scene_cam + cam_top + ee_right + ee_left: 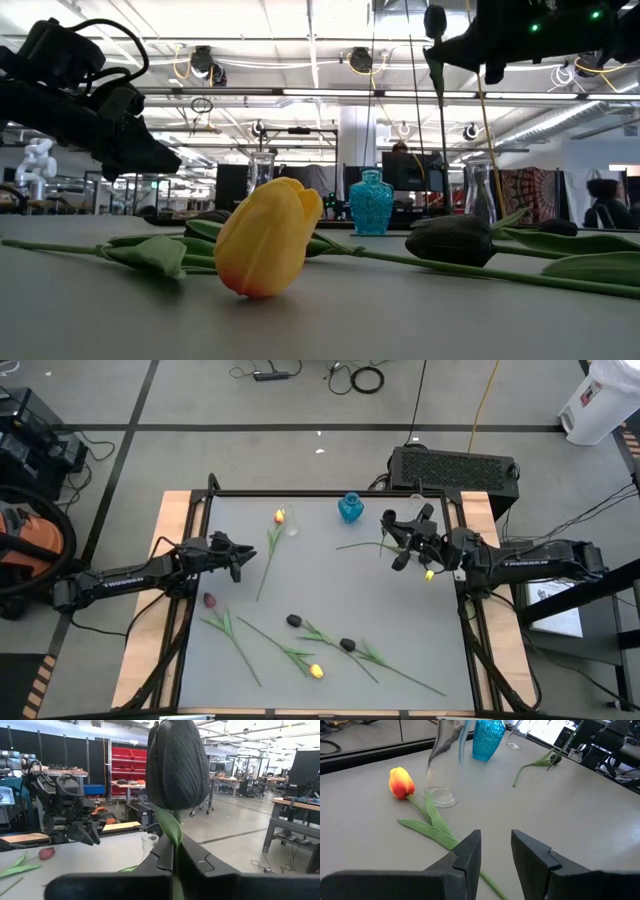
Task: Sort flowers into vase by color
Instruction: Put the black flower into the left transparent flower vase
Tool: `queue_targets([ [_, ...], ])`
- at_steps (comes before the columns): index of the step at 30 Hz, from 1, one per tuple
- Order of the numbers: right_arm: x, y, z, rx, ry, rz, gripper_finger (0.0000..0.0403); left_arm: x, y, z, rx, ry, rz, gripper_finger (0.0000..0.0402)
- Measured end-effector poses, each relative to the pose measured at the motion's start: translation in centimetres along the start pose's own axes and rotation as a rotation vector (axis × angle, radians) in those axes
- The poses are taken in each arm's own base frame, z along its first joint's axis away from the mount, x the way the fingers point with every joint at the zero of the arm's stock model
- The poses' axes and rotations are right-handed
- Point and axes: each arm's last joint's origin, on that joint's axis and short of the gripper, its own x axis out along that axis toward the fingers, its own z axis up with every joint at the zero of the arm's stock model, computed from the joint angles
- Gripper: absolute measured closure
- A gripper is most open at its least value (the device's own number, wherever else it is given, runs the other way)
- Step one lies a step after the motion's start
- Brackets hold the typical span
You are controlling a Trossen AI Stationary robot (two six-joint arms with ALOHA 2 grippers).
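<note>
My right gripper (400, 538) is shut on a black tulip (176, 765) high above the table's far right part, near the blue vase (350, 508). Its head stands above the fingers and its green stem (441, 130) hangs down. My left gripper (495, 850) is open and empty. It hovers over the stem (437, 822) of an orange-yellow tulip (279, 516), which lies flat beside a clear vase (445, 770). A dark red tulip (209, 600), two black tulips (293, 620) (346, 644) and a yellow tulip (316, 671) lie on the near part of the table. My right gripper pinches the black tulip's stem just below the head (173, 837) between its two fingers. The fingers come about level from the table's right side and lie across the stem. The head stands upright above them. The stem hangs below; whether its lower end (515, 782) touches the table, I cannot tell.
A second clear vase (480, 190) stands at the far right behind my right gripper. The vases line the far edge. Leaves and stems of the lying tulips criss-cross the near half. A black box (455, 465) sits beyond the far right corner.
</note>
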Motion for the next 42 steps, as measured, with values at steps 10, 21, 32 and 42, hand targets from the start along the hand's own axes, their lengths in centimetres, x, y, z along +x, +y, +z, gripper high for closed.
queue_targets([
  [10, 0.0, 0.1, 0.0, -0.002, 0.003, 0.031, 0.0401, 0.0, 0.0, 0.0, 0.0, 0.0, 0.0, 0.0288],
  [21, 0.0, 0.3, 0.0, 0.015, -0.003, 0.106, 0.0401, 0.0, 0.0, 0.0, 0.0, 0.0, 0.0, 0.0288],
  [32, 0.0, 0.5, 0.5, 0.057, -0.033, 0.186, 0.0401, -0.2, -0.6, 1.6, 0.0, -0.149, -0.073, 0.0288],
  [42, 0.0, 0.7, 1.0, 0.107, -0.083, 0.254, 0.0401, -1.0, -1.9, 4.5, 0.066, -0.241, -0.202, 0.0288],
])
